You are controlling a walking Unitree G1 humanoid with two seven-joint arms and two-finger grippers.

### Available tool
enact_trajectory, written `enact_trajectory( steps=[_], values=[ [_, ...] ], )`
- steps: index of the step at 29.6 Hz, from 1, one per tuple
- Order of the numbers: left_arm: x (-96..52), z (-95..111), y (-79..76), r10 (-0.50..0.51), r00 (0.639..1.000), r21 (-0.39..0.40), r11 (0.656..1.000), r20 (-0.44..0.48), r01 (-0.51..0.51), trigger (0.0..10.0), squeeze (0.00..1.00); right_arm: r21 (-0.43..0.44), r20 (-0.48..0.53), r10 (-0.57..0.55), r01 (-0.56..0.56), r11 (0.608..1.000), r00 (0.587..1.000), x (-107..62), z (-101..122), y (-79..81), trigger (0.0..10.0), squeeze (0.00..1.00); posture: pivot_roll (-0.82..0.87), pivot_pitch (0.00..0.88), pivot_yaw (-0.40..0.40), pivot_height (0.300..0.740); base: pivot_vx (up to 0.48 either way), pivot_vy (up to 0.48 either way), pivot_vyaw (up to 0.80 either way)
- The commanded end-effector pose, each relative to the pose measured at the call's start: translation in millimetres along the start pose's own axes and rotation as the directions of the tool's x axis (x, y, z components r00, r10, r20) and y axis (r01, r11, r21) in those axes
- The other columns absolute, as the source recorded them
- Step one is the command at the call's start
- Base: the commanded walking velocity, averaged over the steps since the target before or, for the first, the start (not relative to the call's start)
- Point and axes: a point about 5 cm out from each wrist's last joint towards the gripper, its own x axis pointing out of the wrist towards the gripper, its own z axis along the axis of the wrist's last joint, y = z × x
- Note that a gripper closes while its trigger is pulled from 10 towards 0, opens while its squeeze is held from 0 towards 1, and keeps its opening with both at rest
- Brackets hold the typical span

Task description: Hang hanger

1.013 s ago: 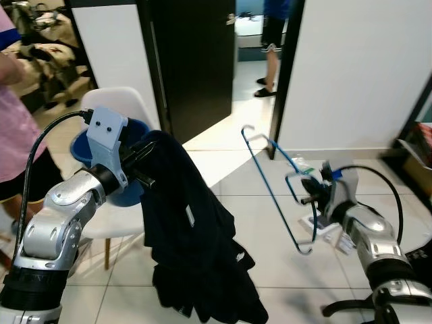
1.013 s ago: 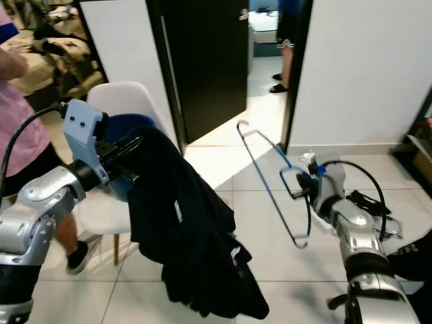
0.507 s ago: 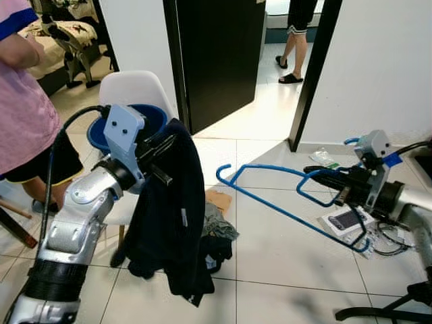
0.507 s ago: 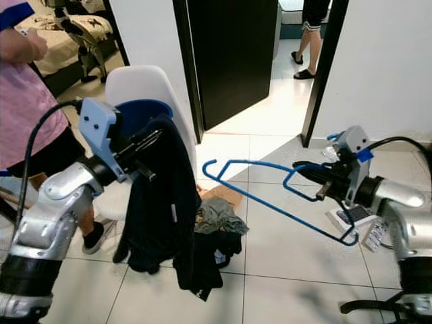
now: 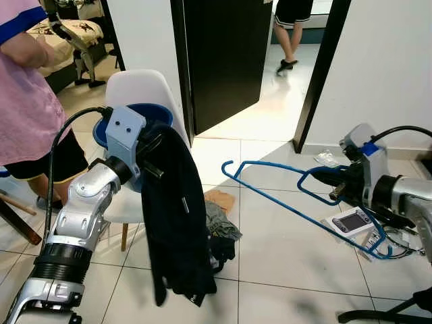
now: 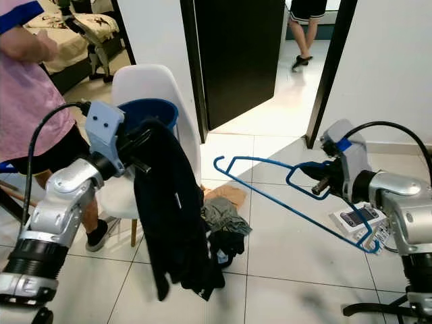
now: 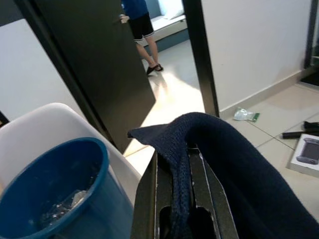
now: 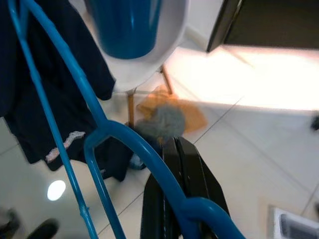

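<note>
Right claw [image 5: 335, 183], at the right of the frame, was clenched on the blue hanger [image 5: 297, 202] near its inner loop, the frame lying almost flat with one shoulder end pointing toward the middle of the picture. A second before, the hanger had stood steeply, that end up, in front of the doorway; half a second before, it had already swung down, and since then it had barely moved, only dropping a touch at its far corner in the lower right. Left claw [image 7: 185, 172], at the left of the frame, was gripping the dark garment [image 5: 174, 216], which draped over its fingers and hung straight down beside the white chair [image 5: 138, 91] and the blue bucket [image 7: 55, 184]. Earlier the cloth had billowed wide and low; now it hung narrow and still. To my eye that meant the shoulder end was now aimed at the garment, ready for threading, though the two were well apart. A person in pink [image 5: 30, 81] stood at the upper left, and the legs in the doorway [image 5: 291, 27] had shifted.
</note>
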Motion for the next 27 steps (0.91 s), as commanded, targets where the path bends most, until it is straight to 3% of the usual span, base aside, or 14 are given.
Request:
enact_trajectory(
  steps=[1,6,9,15,22,27],
  values=[
    [4.3,11,5.8,0.029,0.998,0.025,0.999,0.055,-0.03,10.0,0.0,0.027,-0.055,-0.029,0.03,0.999,0.998,0.2,1,-0.7,10.0,0.0,-0.06,0.0,0.04,0.74,0.0,0.0,0.0],
    [16.1,17,7.1,0.072,0.993,0.0,0.997,0.097,-0.073,10.0,0.0,0.077,-0.048,-0.09,0.094,0.993,0.995,2.2,22,-0.9,10.0,0.0,-0.06,0.0,0.043,0.74,0.0,0.0,0.0],
    [20.1,21,7.5,0.082,0.99,-0.006,0.997,0.115,-0.081,10.0,0.0,0.056,-0.075,-0.084,0.088,0.995,0.994,1.5,30,4.6,10.0,0.0,-0.06,0.0,0.045,0.74,0.0,0.0,0.0],
    [28.2,29,6.7,0.088,0.985,0.008,0.996,0.146,-0.09,10.0,0.0,0.104,-0.042,0.03,-0.025,0.994,0.999,0.3,58,23.5,10.0,0.0,-0.05,0.0,0.056,0.74,0.0,0.0,0.0],
    [30.8,27,5.1,0.091,0.985,0.025,0.995,0.145,-0.096,10.0,0.0,0.07,-0.042,0.11,-0.106,0.992,0.993,-5.5,70,36.5,10.0,0.0,-0.05,0.0,0.058,0.74,0.0,0.0,0.0],
    [34.0,26,2.1,0.096,0.984,0.012,0.995,0.149,-0.099,10.0,0.0,0.073,-0.069,0.167,-0.162,0.984,0.983,-1.3,78,55.3,10.0,0.0,-0.05,0.0,0.058,0.74,0.0,0.0,0.0]
  ],
)
